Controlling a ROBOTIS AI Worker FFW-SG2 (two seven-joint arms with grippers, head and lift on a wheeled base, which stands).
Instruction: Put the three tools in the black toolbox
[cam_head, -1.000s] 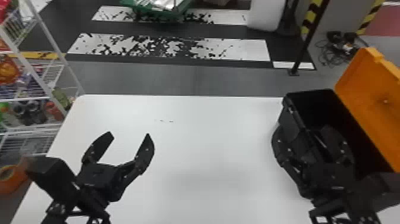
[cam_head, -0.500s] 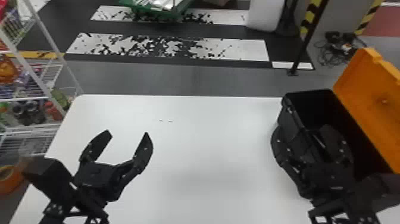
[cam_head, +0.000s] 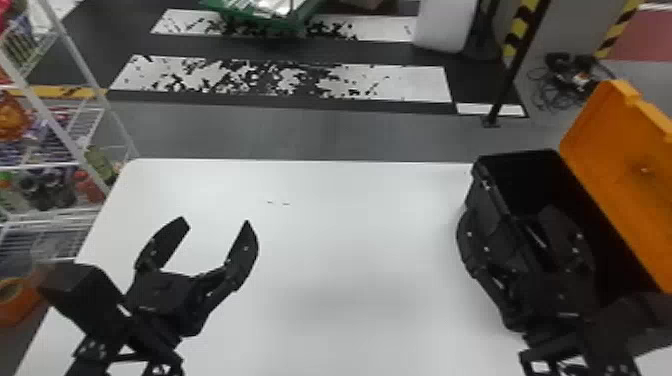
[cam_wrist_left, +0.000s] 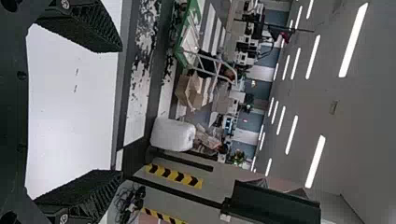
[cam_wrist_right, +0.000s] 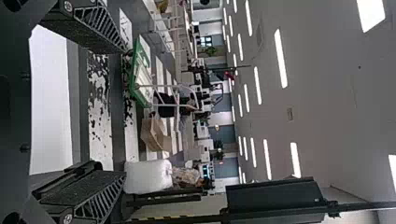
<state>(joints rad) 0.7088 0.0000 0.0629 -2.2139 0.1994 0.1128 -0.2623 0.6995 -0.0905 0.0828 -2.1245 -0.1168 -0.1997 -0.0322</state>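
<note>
My left gripper (cam_head: 216, 223) is wide, empty, over the table (cam_head: 350, 240); my right gripper (cam_head: 507, 215), likewise, at the open black toolbox (cam_head: 484, 197); tools, whether inside, I cannot tell; stowing seems finished, withdrawal next.

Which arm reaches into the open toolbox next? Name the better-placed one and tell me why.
Right, I'd judge: the right gripper is at the black toolbox, while the left gripper is over the left part of the white table, well away from it.

The head view looks down on the table (cam_head: 350, 225) that both wrist views look across.
</note>
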